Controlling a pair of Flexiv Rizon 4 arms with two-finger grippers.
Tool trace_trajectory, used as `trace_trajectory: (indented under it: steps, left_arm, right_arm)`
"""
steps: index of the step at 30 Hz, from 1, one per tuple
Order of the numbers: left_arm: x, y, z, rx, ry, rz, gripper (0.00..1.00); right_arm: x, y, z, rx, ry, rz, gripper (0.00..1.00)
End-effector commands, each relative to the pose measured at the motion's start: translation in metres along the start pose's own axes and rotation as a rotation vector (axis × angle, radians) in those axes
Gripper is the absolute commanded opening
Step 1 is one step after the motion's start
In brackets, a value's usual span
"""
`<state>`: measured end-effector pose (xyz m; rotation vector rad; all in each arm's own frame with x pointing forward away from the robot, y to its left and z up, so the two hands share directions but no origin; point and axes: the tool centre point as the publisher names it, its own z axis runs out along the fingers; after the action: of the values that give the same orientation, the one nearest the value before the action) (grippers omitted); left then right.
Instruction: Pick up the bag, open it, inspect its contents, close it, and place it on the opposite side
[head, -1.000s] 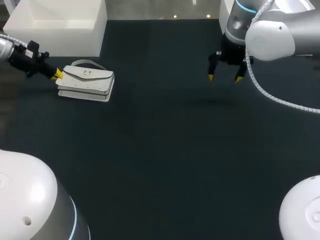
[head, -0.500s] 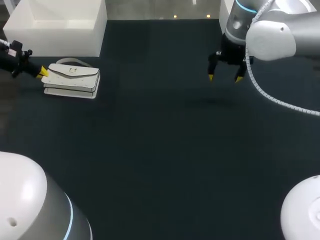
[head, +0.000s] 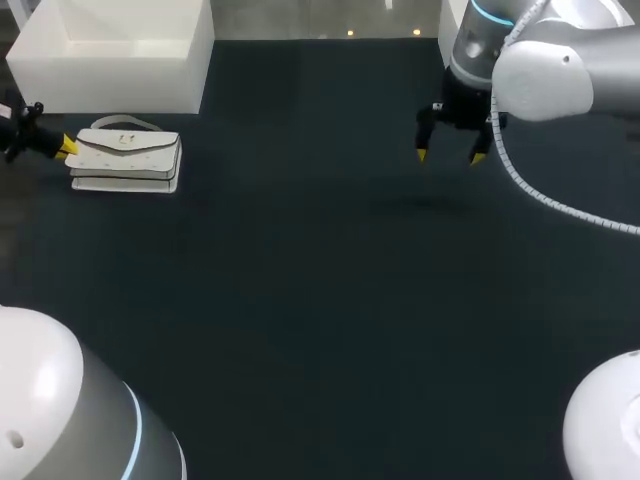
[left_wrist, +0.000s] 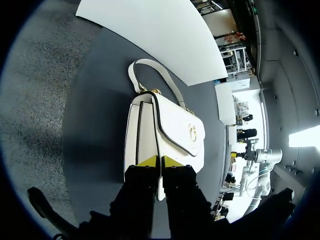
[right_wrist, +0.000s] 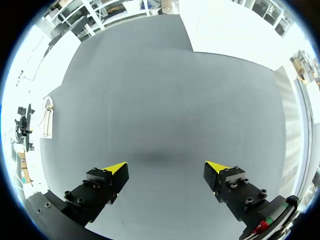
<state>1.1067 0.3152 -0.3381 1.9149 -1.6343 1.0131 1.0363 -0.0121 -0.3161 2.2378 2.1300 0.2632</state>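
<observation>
A white handbag (head: 125, 160) with dark trim, a gold clasp and a curved handle lies flat at the table's far left, in front of a white box. My left gripper (head: 65, 147) comes in from the left edge and is shut on the bag's left end. In the left wrist view its yellow fingertips (left_wrist: 142, 161) pinch the edge of the bag (left_wrist: 170, 135), whose flap is closed. My right gripper (head: 448, 155) hangs open above the far right-middle of the table, holding nothing. In the right wrist view its gripper (right_wrist: 167, 172) is wide open and the bag (right_wrist: 47, 117) shows small and far off.
A large white box (head: 110, 50) stands at the back left, just behind the bag. Another white block (head: 452, 20) sits at the back right behind my right arm. The dark table (head: 320, 300) stretches between the arms.
My left gripper has drawn the bag leftward, nearer the table's left edge. The right arm has not moved.
</observation>
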Motion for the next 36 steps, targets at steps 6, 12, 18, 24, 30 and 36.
trace_trajectory:
  steps: [6,12,18,24,30,36]
  left_arm:
    - [-0.014,0.0,-0.012,0.039,0.003,-0.036,0.0]
    - [-0.016,0.001,-0.012,0.04,-0.005,-0.044,0.0]
    - [-0.006,0.007,-0.021,0.071,-0.033,-0.019,0.95]
    - [0.018,0.023,-0.037,0.111,-0.12,0.012,1.0]
    - [0.048,0.038,-0.043,0.143,-0.267,0.029,1.0]
    - [0.077,0.048,-0.042,0.185,-0.401,0.036,1.0]
  right_arm:
    - [0.0,0.0,-0.001,0.0,-0.003,0.001,1.0]
    - [0.0,0.0,-0.001,0.0,-0.003,0.001,1.0]
    - [0.0,0.0,-0.001,0.0,-0.003,0.001,1.0]
    - [0.0,0.0,-0.001,0.0,-0.003,0.001,1.0]
    - [0.0,0.0,-0.001,0.0,-0.003,0.001,1.0]
    - [0.0,0.0,-0.001,0.0,-0.003,0.001,1.0]
